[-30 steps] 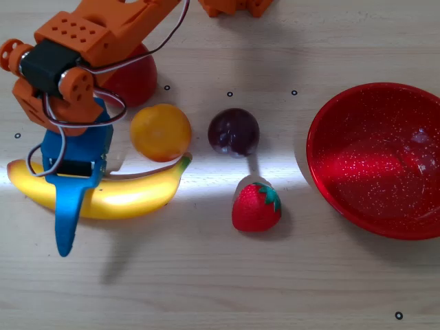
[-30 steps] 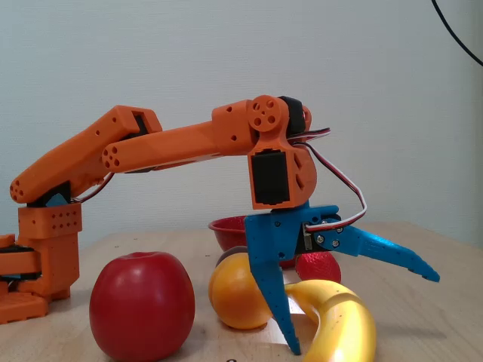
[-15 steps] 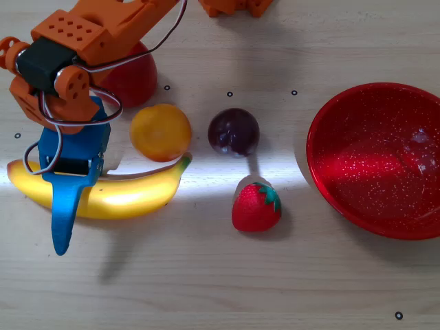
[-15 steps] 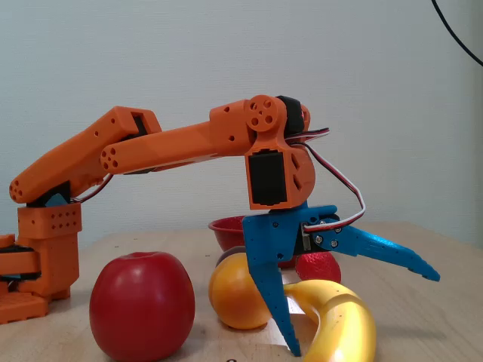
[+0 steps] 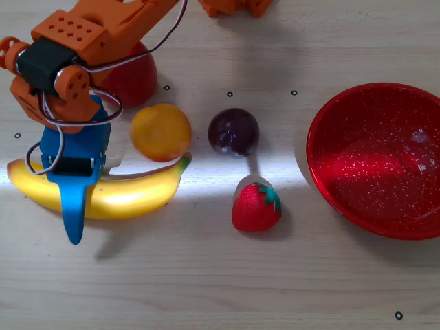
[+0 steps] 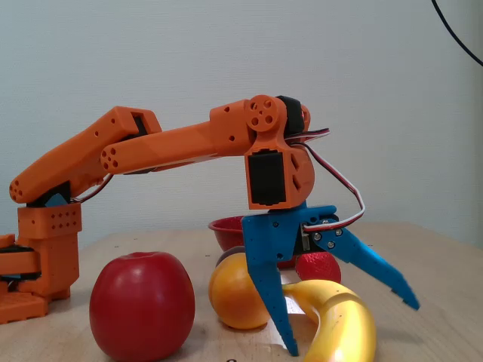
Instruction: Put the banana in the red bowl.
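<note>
Your hand straddles the banana, fingers spread, on a pale wood-grain bench before a plain wall.

Orange arm, blue tool, white cables

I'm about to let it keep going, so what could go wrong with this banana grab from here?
The gripper straddles the banana near one end, so it may tip once lifted. The orange touches the banana and could get nudged. The strawberry and plum lie between it and the red bowl.
</note>
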`<state>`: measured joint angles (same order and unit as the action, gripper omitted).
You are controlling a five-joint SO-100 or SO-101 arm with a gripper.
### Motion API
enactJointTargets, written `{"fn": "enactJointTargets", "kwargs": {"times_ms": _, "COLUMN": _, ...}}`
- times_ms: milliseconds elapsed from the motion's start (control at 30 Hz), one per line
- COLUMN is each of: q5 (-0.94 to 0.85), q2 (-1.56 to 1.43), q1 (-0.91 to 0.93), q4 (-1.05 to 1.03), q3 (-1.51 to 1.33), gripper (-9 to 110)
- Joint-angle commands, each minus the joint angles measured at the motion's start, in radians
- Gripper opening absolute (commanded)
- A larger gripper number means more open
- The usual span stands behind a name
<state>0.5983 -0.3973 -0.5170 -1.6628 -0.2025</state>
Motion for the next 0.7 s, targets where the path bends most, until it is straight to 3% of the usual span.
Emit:
{"fn": "enactJointTargets", "kwargs": {"times_ms": 0, "q5": 0.028, "q2": -0.035, "q1": 0.002, "q4": -0.025, "q3": 0.063, "gripper": 45}}
{"fn": "enactJointTargets", "kwargs": {"times_ms": 667, "q5": 0.038, "q2": -0.028, "q1": 0.003, "q4": -0.014, "q3": 0.054, "gripper": 23}}
